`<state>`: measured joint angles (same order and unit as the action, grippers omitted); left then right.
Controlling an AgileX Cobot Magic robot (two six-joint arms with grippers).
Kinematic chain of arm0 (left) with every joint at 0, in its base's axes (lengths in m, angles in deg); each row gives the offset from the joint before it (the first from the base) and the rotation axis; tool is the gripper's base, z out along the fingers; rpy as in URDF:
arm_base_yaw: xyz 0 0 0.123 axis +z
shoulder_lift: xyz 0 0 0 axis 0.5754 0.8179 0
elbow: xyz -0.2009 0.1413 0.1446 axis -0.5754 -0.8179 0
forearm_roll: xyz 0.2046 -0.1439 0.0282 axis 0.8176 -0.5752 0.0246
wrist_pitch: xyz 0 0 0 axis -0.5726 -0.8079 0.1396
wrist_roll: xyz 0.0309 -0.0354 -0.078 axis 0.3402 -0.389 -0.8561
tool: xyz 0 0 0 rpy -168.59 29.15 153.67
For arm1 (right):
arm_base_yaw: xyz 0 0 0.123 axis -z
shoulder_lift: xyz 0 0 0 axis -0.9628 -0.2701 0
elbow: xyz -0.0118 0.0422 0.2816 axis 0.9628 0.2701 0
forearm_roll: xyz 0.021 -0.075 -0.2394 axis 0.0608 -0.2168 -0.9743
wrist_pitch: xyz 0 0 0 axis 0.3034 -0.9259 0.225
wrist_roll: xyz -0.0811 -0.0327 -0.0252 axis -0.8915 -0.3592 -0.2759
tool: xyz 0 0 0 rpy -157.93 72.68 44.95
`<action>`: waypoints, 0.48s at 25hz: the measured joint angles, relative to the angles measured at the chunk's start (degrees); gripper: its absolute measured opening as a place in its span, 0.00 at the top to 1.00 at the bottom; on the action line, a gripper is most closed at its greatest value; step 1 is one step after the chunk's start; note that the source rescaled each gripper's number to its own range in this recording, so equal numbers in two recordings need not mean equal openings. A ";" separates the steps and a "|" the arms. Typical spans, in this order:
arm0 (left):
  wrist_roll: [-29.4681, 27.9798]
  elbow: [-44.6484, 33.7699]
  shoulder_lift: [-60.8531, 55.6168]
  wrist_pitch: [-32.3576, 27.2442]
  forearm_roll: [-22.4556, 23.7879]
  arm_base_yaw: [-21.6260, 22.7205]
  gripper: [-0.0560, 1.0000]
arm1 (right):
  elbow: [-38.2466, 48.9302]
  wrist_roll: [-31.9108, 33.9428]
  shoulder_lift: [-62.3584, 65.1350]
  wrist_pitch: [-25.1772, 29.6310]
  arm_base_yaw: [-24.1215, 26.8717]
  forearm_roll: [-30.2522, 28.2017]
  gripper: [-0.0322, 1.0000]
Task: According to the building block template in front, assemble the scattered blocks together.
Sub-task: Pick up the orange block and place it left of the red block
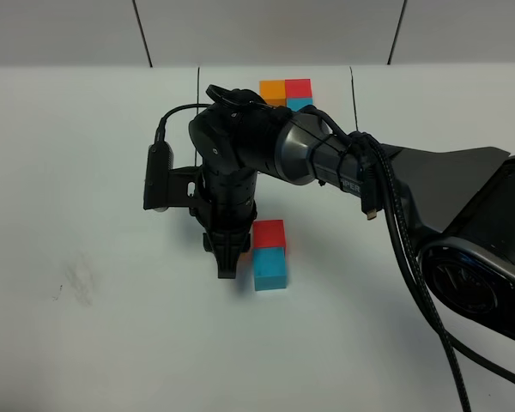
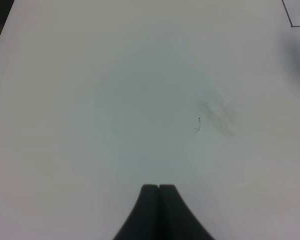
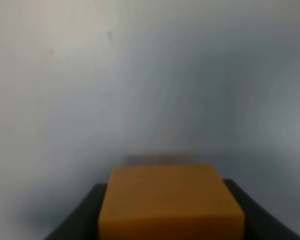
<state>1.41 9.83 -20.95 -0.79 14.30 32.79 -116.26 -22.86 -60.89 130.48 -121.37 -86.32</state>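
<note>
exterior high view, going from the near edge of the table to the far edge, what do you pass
blue cube -> red cube -> right arm's wrist -> building block template

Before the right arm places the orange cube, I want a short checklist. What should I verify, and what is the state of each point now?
1. Orange cube sits between the right gripper fingers: ok, the right wrist view shows it held.
2. Red cube and blue cube already joined on the table: ok, they touch, red behind blue.
3. Template visible for comparison: not ok, the arm covers part of it; orange beside red and some blue under red show.
4. Orange cube lined up beside the red cube: cannot tell, the gripper hides it in the high view.
5. Left gripper out of the way: ok, shut over bare table.
</note>
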 joint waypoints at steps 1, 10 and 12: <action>0.00 0.00 0.00 0.00 0.00 0.00 0.95 | 0.00 -0.05 0.00 0.00 0.05 0.00 0.55; 0.09 0.00 0.00 0.00 0.00 0.00 0.95 | 0.00 -0.55 0.00 0.88 0.26 0.44 0.55; 0.09 0.00 0.00 0.00 0.00 0.00 0.95 | 0.00 -0.55 0.00 1.19 0.44 1.39 0.55</action>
<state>1.50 9.83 -20.95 -0.79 14.30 32.79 -116.26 -23.41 -60.89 131.67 -120.93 -84.93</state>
